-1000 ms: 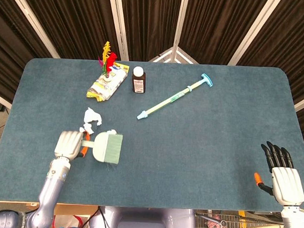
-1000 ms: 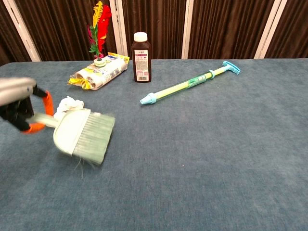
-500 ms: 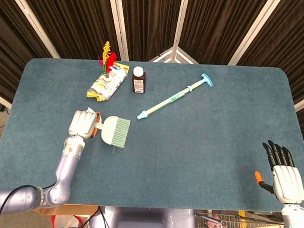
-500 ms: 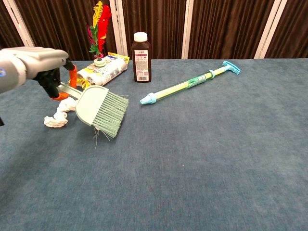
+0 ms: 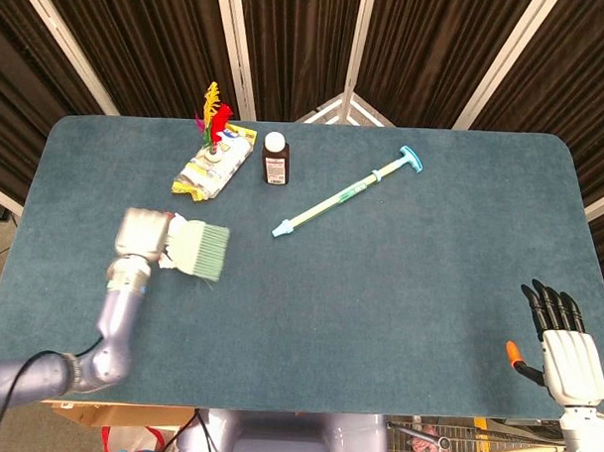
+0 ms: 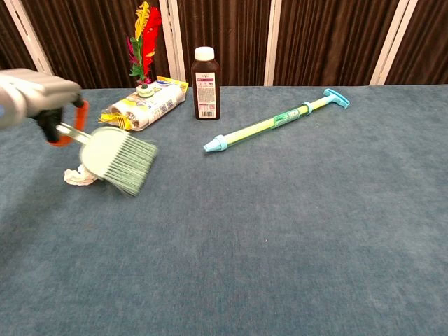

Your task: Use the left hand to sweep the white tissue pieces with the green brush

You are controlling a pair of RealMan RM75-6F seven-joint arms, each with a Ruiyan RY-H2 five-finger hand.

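Observation:
My left hand [image 5: 141, 234] [image 6: 31, 94] grips the handle of the green brush [image 5: 198, 252] [image 6: 117, 159] at the table's left. The bristles point right and toward me, just above the cloth. White tissue pieces [image 6: 78, 175] lie under and left of the brush head; in the head view only a small bit of tissue [image 5: 167, 266] shows beside the hand. My right hand [image 5: 559, 339] hangs at the near right edge, fingers spread, holding nothing.
At the back left lie a yellow wipes pack [image 5: 214, 163] [image 6: 145, 106] with a feathered shuttlecock [image 5: 213, 117] on it, and a brown bottle [image 5: 275, 158] [image 6: 205, 82] stands beside it. A long teal-and-yellow stick [image 5: 347, 192] [image 6: 277, 120] lies diagonally mid-table.
The left hand swung the brush up toward the back, then left again; the brush head now covers part of the tissue. The right hand stayed put.

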